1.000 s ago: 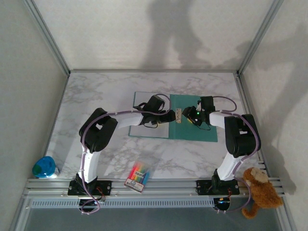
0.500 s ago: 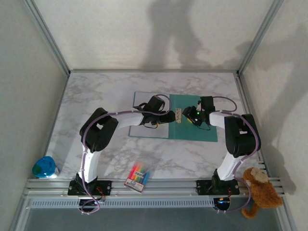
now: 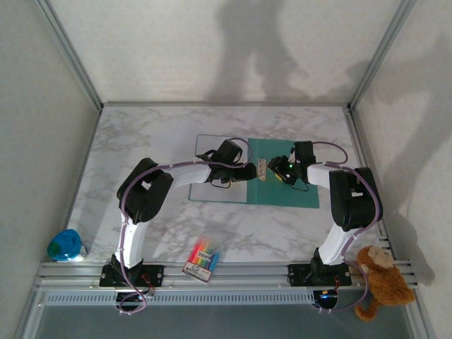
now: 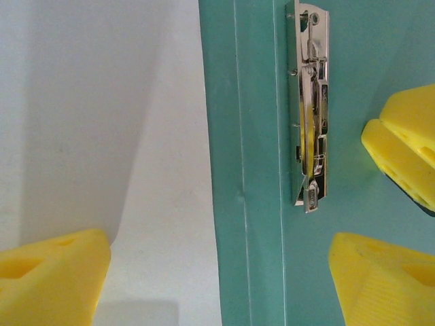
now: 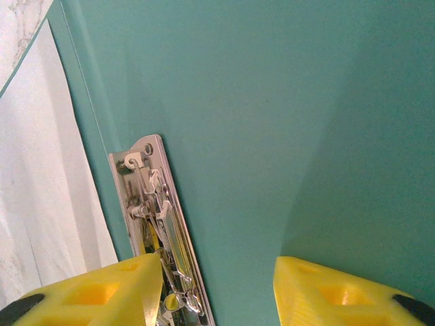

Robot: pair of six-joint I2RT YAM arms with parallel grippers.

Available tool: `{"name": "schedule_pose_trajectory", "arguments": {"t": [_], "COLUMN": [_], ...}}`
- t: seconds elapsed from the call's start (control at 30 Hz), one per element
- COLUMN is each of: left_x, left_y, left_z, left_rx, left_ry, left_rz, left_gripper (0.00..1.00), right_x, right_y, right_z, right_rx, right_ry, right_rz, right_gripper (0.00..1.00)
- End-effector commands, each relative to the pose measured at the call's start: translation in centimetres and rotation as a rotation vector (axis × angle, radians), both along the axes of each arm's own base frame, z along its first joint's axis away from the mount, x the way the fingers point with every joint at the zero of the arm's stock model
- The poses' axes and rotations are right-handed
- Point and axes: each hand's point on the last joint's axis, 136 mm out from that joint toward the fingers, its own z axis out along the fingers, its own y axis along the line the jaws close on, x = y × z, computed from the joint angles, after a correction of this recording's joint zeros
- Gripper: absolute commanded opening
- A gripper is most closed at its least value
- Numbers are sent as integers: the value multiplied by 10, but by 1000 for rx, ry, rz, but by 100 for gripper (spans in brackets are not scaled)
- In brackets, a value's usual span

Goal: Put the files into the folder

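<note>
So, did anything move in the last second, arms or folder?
Nothing visibly changed. The left gripper and right gripper remain by the metal clip on the open folder, both with jaws apart and nothing between them. The files lie on the left cover as before.

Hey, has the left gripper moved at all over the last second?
No. In the top view the left gripper sits at the same spot as before, just left of the metal clip on the folder.
</note>
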Motion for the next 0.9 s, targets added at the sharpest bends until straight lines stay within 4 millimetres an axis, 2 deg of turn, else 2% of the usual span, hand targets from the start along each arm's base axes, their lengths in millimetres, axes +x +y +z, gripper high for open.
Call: {"name": "schedule_pose_trajectory", "arguments": {"t": [0.0,0.47,0.67,0.87], "left_x": [2,13,11,7], "left_y": [11,-14,-24,-23], "left_z": [-1,27,15,-1], "left_rx": [56,-25,-31,-15], "left_ry": [8,-33,-13,14], "left_rz": [10,-22,-33,-30], "left_gripper": [84,84,84,83], "right_x": [0,1,1,1], "right_y": [-4,-1,0,0], "right_z": [-9,-7,-7,-6], "right_rx": [-8,11,14,21], "right_ry": [27,23,22,20], "right_rz": [-17,-14,-15,-15], "right_gripper": [47,46,46,46]}}
